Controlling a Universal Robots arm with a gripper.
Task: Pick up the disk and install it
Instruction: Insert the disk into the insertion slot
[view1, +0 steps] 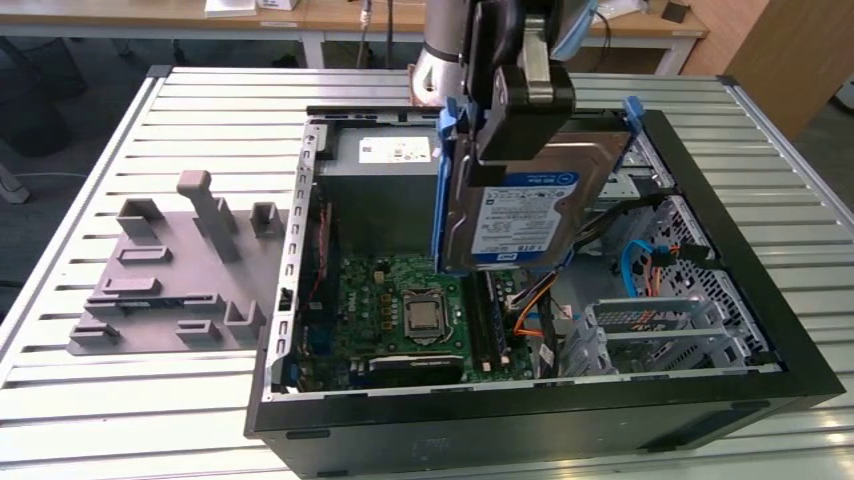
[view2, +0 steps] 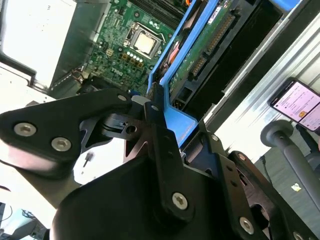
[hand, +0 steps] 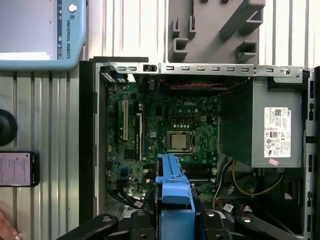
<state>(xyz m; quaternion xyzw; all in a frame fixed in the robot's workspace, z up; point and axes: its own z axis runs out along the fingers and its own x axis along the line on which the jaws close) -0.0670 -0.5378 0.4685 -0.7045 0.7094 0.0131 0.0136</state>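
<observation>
The disk is a silver hard drive with a blue-and-white label and blue side rails. It hangs on edge above the open computer case, over the motherboard. My gripper is shut on the disk's upper end. In the second wrist view the black fingers clamp the blue rail, and the drive is seen nearly edge-on. In the first wrist view the blue rail sticks out from the gripper over the case's inside.
A grey power supply box with a white sticker fills the case's back corner. A silver drive cage stands at the exterior view's right, with orange and blue cables beside it. A grey plastic fixture lies on the slatted table. A phone rests beside the case.
</observation>
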